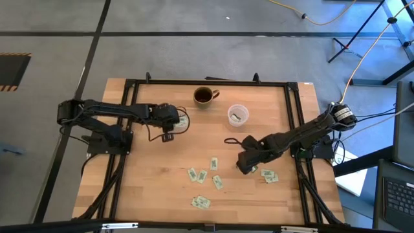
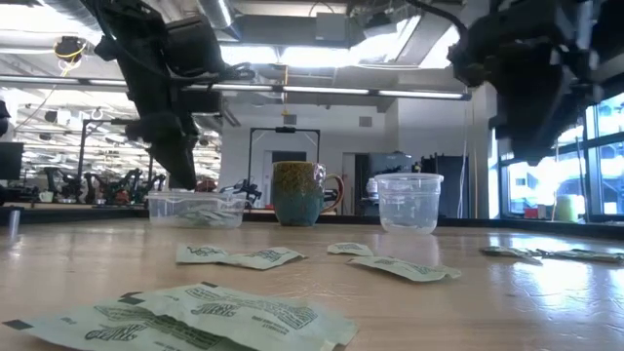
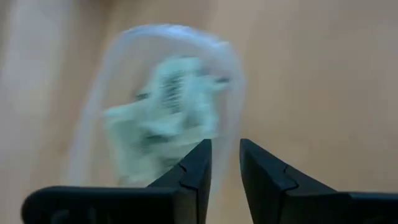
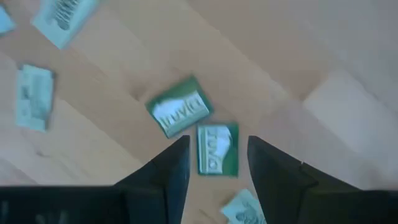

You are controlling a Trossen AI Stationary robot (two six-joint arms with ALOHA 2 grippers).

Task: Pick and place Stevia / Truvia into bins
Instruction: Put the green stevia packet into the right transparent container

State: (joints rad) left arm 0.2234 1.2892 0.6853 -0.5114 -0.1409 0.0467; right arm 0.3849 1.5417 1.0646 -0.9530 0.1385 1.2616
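- The right claw hangs open over the desk at about 4 o'clock from centre, empty, its fingers straddling a green sachet directly below.
- That sachet's long axis runs along the gap, so the fingers would close across its short width; a second sachet lies tilted just beyond it, corner nearly touching.
- I judge the right arm is the nearer one for this pick: a straight drop, with the neighbour close enough to snag.
- The left claw hovers at about 10 o'clock over the tub, fingers slightly parted with nothing between them; sachets already lie in the tub.
- More sachets lie scattered around 6 o'clock, loose on the desk.
- The cup stands at 1 o'clock, well apart from both claws; the mug beside it is not a bin.
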